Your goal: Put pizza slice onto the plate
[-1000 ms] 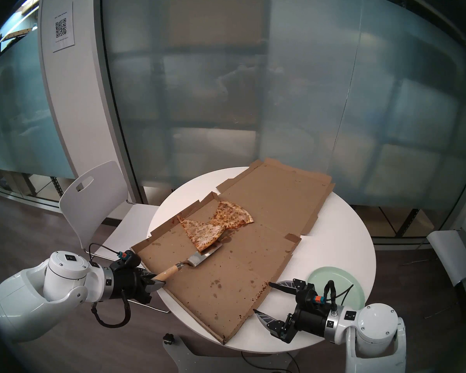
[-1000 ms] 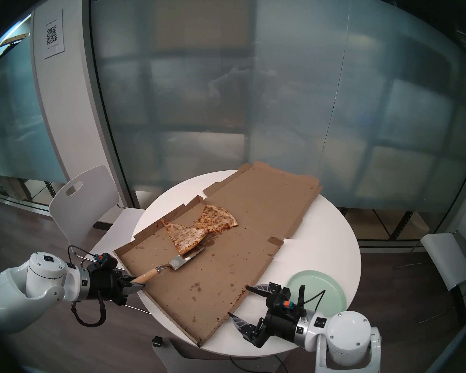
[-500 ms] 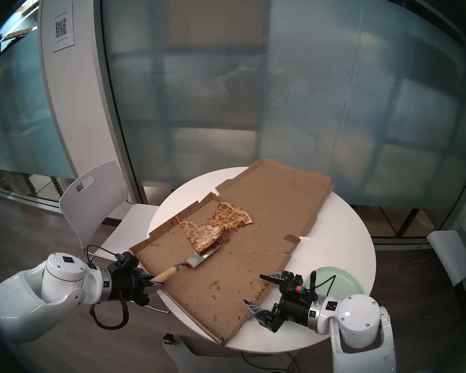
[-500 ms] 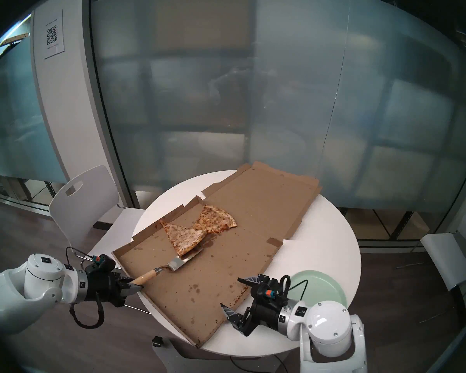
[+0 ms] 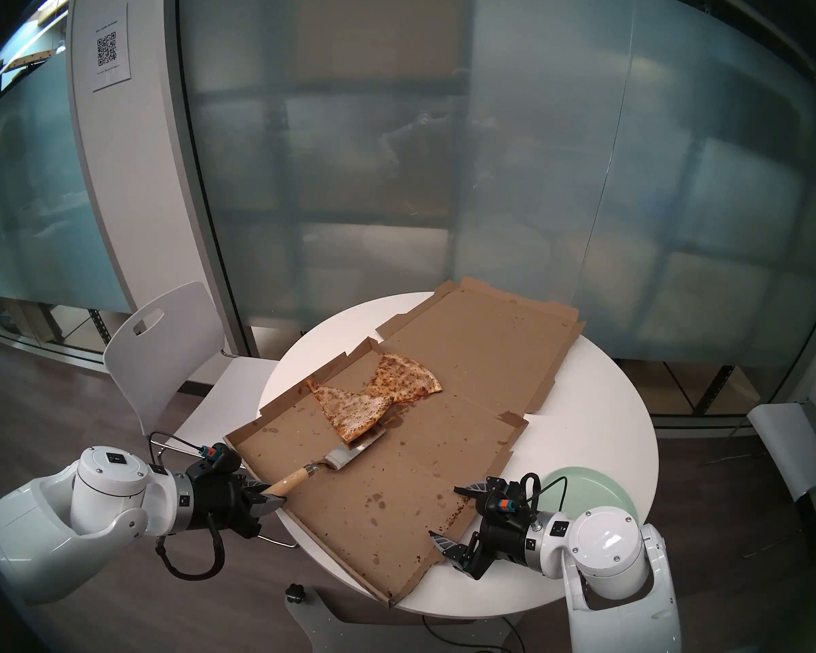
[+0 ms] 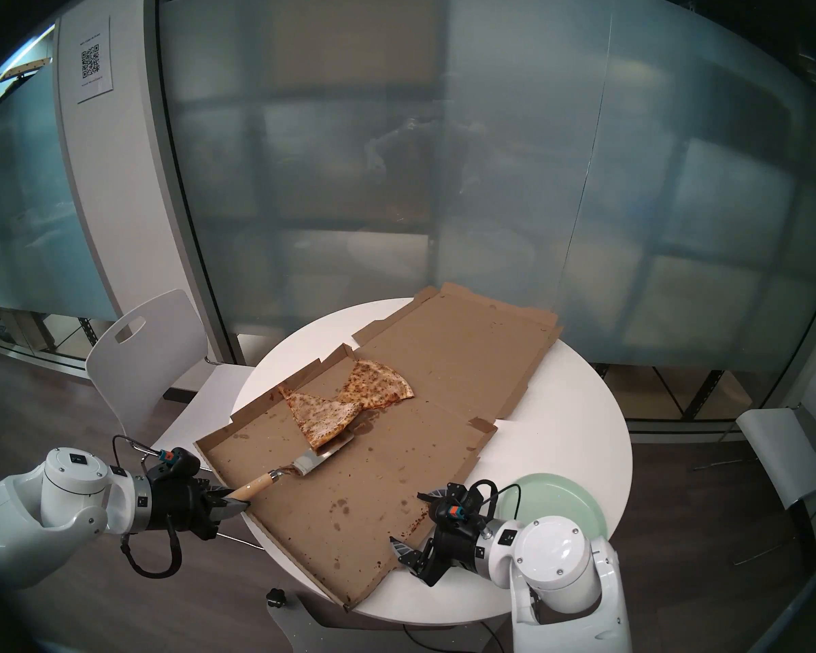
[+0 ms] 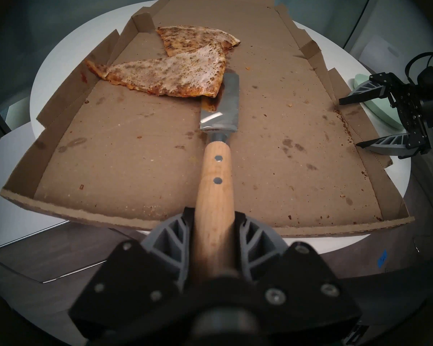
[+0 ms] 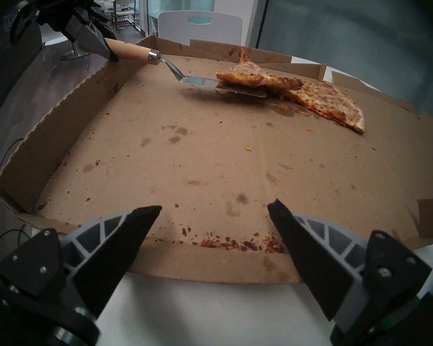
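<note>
- Your left tool (image 7: 214,234) is closed tight on the wooden handle of a spatula (image 7: 216,148).
- The shiny flat blade of the spatula sits under the wide end of the pizza slice (image 7: 170,74). That end is lifted a little off the cardboard.
- The pizza slice is long and pale with brown dots. It lies in the pizza box (image 5: 396,449), near the far left wall of the box. Its thin tip points at that wall.
- A second slice (image 5: 403,376) lies just behind it, more orange, with a round crust. The two slices touch at their corners.
- Your right tool (image 8: 214,238) is open wide and holds nothing. Its two fingers hang by the near right edge of the box, one on each side of a crumbly patch.
- The plate (image 5: 594,489) is pale green and round. It sits on the counter (image 5: 599,426) to the right of the box, partly hidden behind your right arm. It has no pizza on it yet.
- The counter is round and white. The flat, open box covers most of it and has dark grease spots and crumbs.
- A white chair (image 5: 161,350) stands at the left of the counter. Another chair (image 5: 792,449) is at the far right.
- Behind the counter is a frosted glass wall (image 5: 444,166). A paper with a square code (image 5: 109,49) hangs on a white pillar. The floor is dark wood.
</note>
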Controlling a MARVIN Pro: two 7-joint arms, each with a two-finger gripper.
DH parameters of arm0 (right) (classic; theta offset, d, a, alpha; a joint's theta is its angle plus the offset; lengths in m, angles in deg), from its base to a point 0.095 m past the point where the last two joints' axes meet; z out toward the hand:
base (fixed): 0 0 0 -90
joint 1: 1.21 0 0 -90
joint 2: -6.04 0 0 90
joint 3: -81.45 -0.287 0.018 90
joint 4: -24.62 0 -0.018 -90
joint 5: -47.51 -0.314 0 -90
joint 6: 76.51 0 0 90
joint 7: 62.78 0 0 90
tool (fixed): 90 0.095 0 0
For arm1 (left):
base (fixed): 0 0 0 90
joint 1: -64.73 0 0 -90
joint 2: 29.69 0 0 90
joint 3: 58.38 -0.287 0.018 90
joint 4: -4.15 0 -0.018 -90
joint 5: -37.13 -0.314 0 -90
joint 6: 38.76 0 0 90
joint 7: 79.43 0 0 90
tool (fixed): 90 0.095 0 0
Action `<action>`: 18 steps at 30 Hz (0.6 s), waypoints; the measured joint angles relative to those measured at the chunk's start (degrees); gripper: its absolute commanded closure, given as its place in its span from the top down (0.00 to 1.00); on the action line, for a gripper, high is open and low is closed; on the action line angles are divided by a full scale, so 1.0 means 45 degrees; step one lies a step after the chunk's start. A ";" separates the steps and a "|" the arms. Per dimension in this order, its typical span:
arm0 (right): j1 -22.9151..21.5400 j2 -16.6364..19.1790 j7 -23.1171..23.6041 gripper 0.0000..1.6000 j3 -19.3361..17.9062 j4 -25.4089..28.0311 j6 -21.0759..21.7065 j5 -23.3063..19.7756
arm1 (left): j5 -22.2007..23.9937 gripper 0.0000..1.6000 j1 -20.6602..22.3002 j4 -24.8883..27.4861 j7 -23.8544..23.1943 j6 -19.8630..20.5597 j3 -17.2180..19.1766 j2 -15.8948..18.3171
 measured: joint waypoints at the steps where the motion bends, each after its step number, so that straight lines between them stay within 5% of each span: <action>1: -0.0014 0.0022 0.0034 1.00 0.0000 0.0008 0.0023 0.0020 | 0.0000 0.00 -0.0028 0.0008 0.0008 0.0001 0.0033 -0.0005; 18: -0.0166 0.0150 0.0525 1.00 -0.0150 0.0177 0.0254 -0.0073 | 0.0255 0.00 -0.0433 -0.0125 0.0197 0.0340 0.0652 -0.0031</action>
